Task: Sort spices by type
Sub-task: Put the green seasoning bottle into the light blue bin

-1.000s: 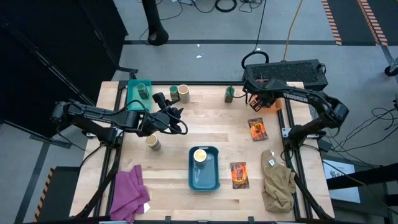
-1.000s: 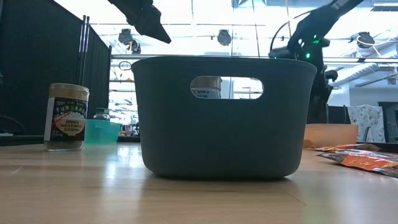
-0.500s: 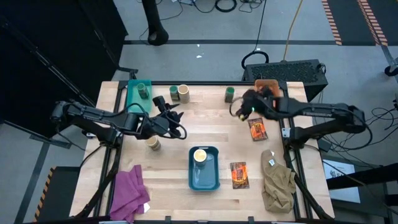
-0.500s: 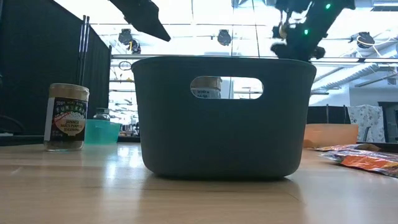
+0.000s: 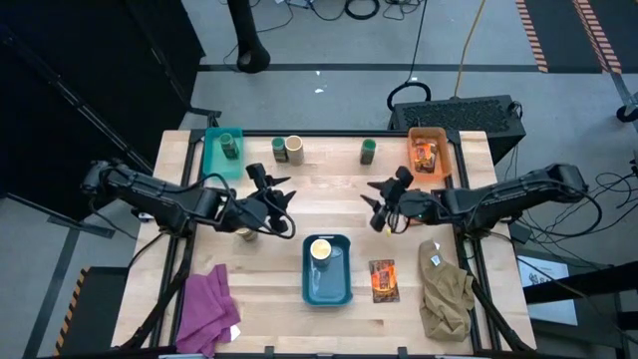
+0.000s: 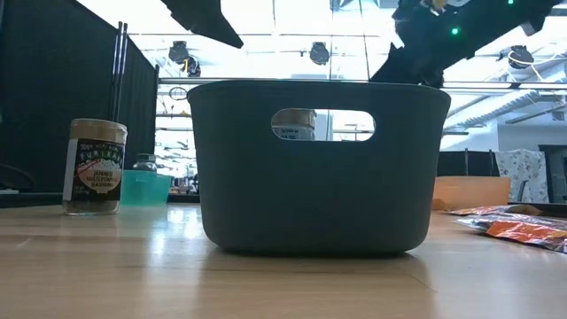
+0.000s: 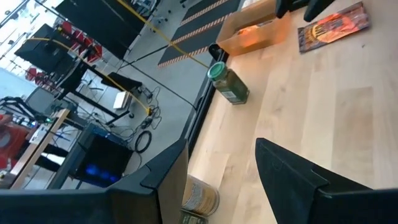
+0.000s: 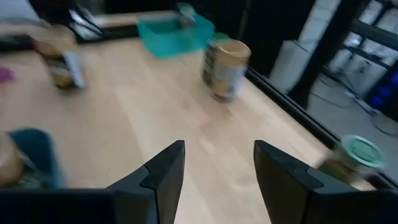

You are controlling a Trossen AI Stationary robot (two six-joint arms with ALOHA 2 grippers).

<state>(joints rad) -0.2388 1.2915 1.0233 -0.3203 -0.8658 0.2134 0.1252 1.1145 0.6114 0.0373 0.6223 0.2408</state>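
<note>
High view: green jars (image 5: 368, 151) three, cream-top jars (image 5: 294, 149) three, packets (image 5: 383, 280) two; both tools (image 5: 267, 186) (image 5: 379, 204) apart, empty.

Place: a robot lab or workshop hall, not a home.
Table: a pale wooden table (image 5: 329, 199) on a metal frame, standing on grey floor.
Beyond the table: black cables (image 5: 364, 8) looped on the floor and striped floor tape (image 5: 533, 35).
Beside the table: black curtain partitions (image 6: 53, 97).
Above the table, in the low view: a high open ceiling with round hanging lamps (image 6: 320, 53).
</note>
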